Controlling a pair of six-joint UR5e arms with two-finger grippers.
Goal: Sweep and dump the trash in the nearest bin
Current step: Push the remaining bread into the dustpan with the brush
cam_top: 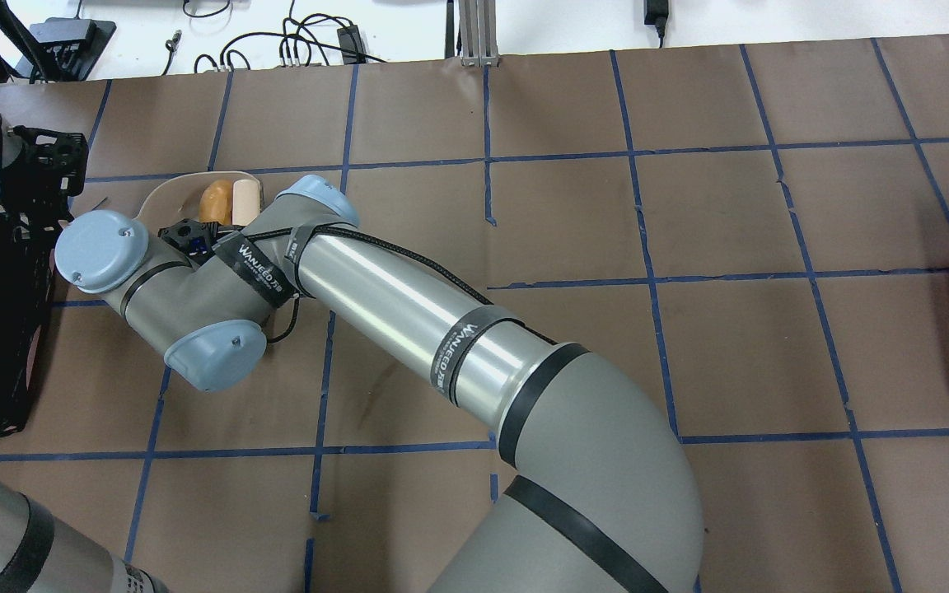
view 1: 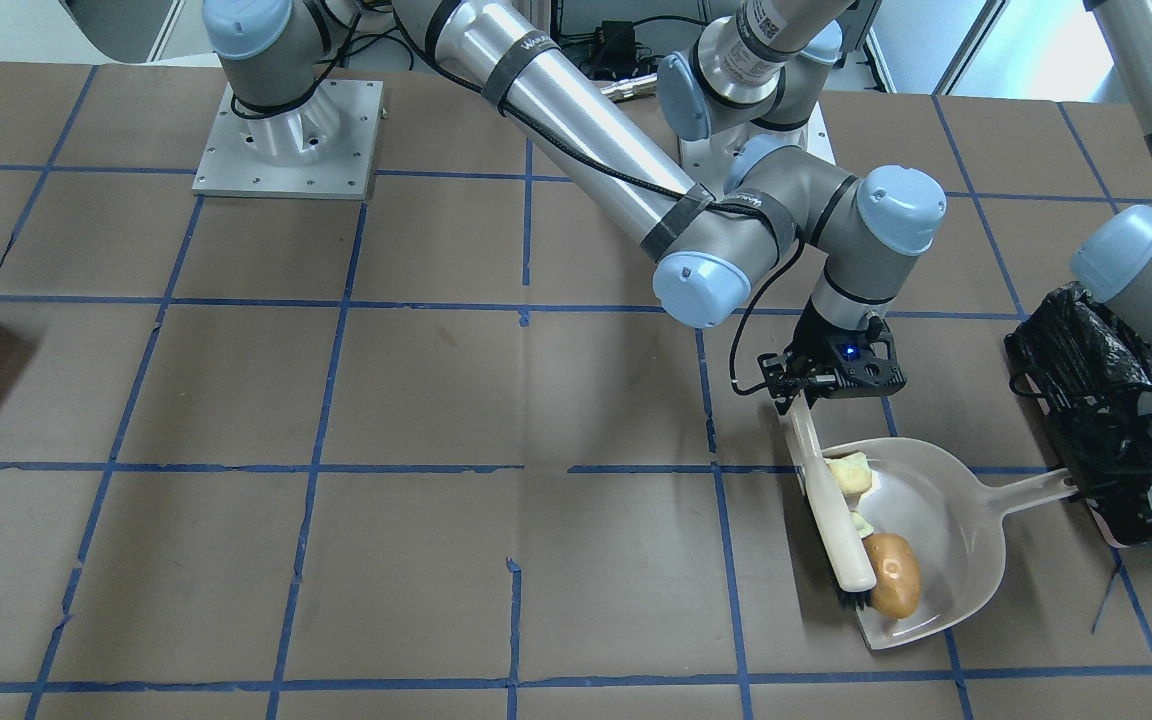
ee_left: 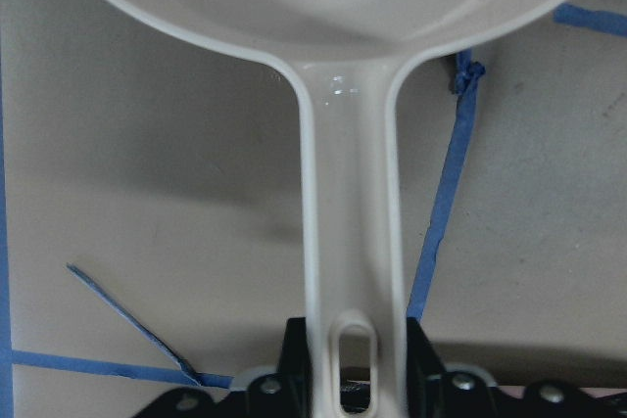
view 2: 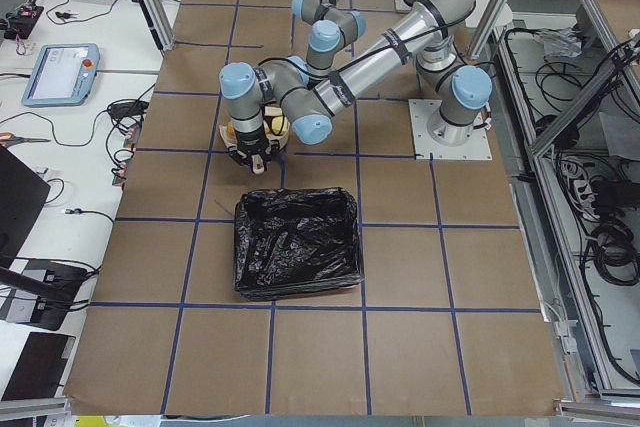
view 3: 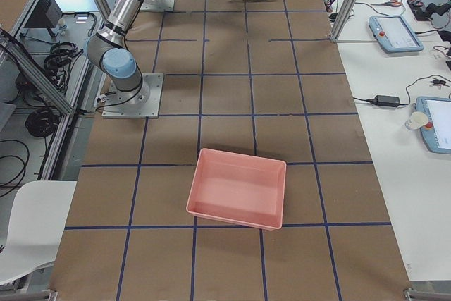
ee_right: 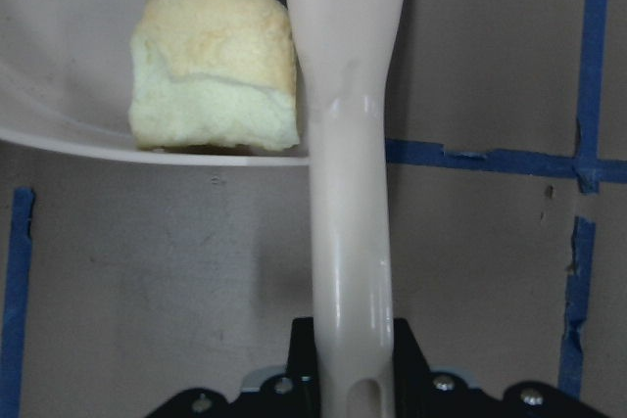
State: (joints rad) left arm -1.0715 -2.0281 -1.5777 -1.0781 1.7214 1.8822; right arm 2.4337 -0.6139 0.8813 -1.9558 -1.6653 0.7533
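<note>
Exterior front-facing view puts everything to be dumped inside the dustpan [view 1: 946, 530]. The potato-shaped lump [view 1: 893, 575] lies at the near end of its open edge. The larger pale chunk [view 1: 850, 471] and the smaller pale chunk [view 1: 863, 523] lie farther along it.

The right gripper [ee_right: 353, 359] is clenched on the brush [view 1: 829, 505], which lies along that edge. The left gripper [ee_left: 355, 351] grasps the dustpan's handle, with the bin [view 1: 1061, 345] just beside it on the right.

My worry is that the lump sits close to the lip. Lifting the pan mouth-down, or pulling the brush away first, could roll it onto the worktop [view 1: 436, 400].

The smaller pale chunk is half hidden behind the brush. In the overhead view an arm covers most of the pan. The left gripper is lost against the black bag.
</note>
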